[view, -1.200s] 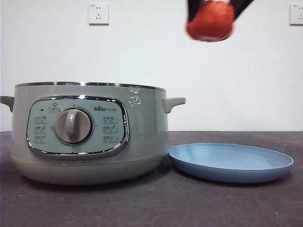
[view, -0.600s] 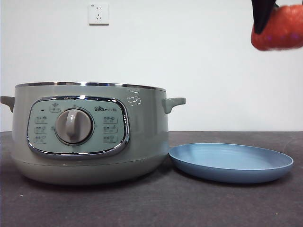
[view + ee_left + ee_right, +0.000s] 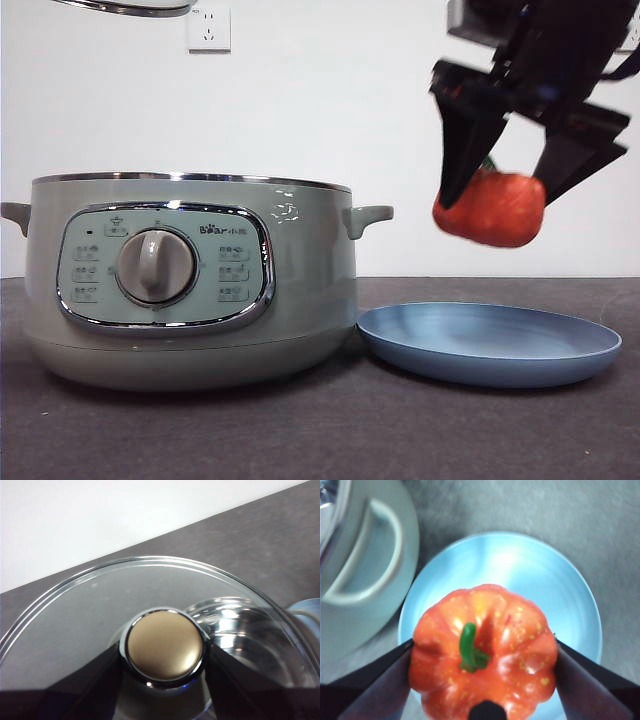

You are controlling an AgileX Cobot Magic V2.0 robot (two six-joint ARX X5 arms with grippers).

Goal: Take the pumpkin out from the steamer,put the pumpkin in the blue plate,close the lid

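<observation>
Steamer (image 3: 190, 280) uncovered at left of frame on the table (image 3: 320, 430), blue plate (image 3: 490, 343) just beside it at lower right, lid (image 3: 150, 630) held aloft at upper left, knob clamped by left pincer (image 3: 162, 652), pumpkin (image 3: 490, 207) clamped in right pincer (image 3: 495, 195) above the plate.
</observation>
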